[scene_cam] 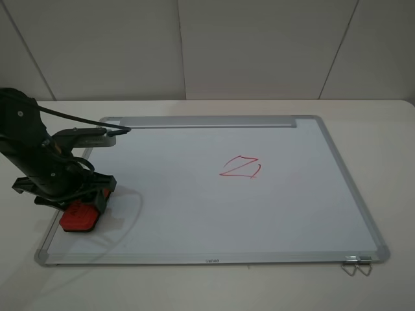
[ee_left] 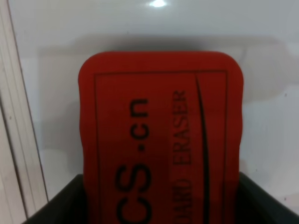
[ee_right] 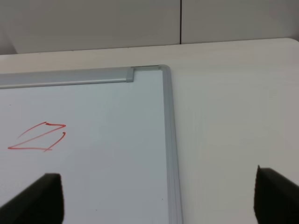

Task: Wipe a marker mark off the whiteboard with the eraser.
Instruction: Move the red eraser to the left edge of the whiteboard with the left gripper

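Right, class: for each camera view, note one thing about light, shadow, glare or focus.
Exterior high: soft, even light; the arm casts a faint shadow on the whiteboard beside the eraser. Left wrist: a bright glare spot on the board beyond the eraser, whose lettering is slightly blurred. Right wrist: the right pincer shows as dark, out-of-focus blobs; the board frame looks sharp.

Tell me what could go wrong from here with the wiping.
The left hand grips the eraser by its sides only; pressing down may tilt it or let it slip.
The eraser sits close to the frame of the whiteboard; a sideways stroke might catch on it.
The only visible mark, a red scribble, lies far across the board; a long drag could lose contact.
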{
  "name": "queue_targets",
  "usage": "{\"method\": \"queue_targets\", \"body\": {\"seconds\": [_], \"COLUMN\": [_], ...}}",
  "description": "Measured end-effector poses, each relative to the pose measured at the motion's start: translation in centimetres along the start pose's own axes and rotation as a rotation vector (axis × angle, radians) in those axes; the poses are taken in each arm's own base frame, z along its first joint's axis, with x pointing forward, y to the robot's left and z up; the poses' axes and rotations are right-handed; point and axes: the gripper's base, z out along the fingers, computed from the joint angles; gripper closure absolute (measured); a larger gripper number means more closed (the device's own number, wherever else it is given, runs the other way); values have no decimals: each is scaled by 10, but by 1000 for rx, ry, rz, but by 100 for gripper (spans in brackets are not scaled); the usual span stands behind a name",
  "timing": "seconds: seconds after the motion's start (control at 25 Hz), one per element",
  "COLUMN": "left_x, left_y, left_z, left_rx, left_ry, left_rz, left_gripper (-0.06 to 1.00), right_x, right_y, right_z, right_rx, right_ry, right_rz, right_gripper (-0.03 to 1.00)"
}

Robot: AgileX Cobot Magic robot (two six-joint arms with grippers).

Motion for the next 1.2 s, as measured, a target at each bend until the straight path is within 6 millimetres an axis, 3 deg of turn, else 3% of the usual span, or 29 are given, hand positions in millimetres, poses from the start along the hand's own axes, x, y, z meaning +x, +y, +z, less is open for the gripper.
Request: {"method": "queue_targets", "body": {"seconds": [0.68,1.2], "left_x": [-2,-4], "left_y": [-2,-11], "left_z": [-9,9], "left_rx": [19,20], "left_ry": [-41,-60], "left_rz": [-33,-2], "left_gripper": [38,38], "right_x": [0,0], "right_y": [0,0], "right_z": [0,0], "right_rx": [0,0], "right_ry": [0,0], "right_rz": [0,0], "right_gripper": [24,24]}}
